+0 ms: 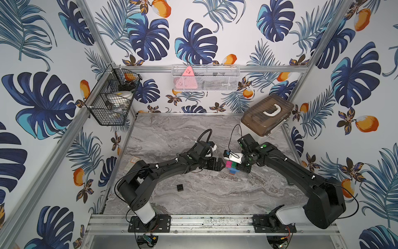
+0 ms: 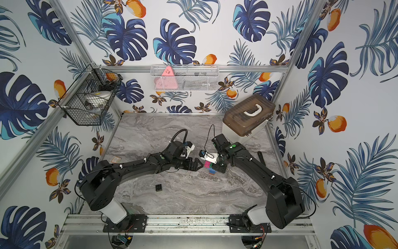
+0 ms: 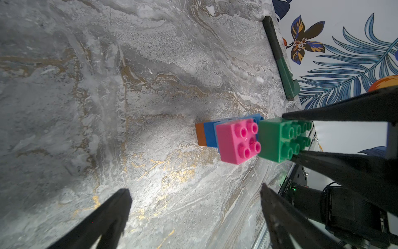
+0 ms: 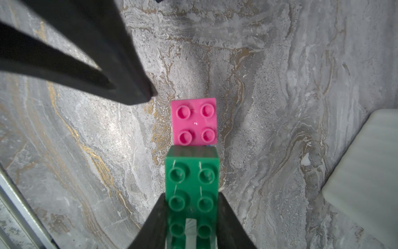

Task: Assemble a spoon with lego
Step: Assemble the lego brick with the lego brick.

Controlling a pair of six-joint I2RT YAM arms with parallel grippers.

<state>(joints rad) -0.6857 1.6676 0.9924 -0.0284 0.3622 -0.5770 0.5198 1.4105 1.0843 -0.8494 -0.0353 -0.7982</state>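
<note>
The spoon point(image 1: 231, 167) is a small build of pink, green, blue and orange lego near the table's middle. My right gripper point(image 1: 238, 166) is shut on its green brick point(image 4: 192, 179), with a finger on each long side. The pink brick point(image 4: 193, 121) sits just past the green one, and the blue and orange stem point(image 3: 205, 134) points away towards the table. My left gripper point(image 1: 221, 164) stands open and holds nothing, its fingertips just left of the build; in the left wrist view its gripper point(image 3: 193, 196) frames bare table. A loose black brick point(image 1: 180, 188) lies on the table in front of the left arm.
A box with a brown lid point(image 1: 267, 114) stands at the back right corner. A dark green tool point(image 3: 280, 60) lies by the right edge of the table. A wire basket point(image 1: 112, 99) and a white mesh tray point(image 1: 204, 78) hang on the walls.
</note>
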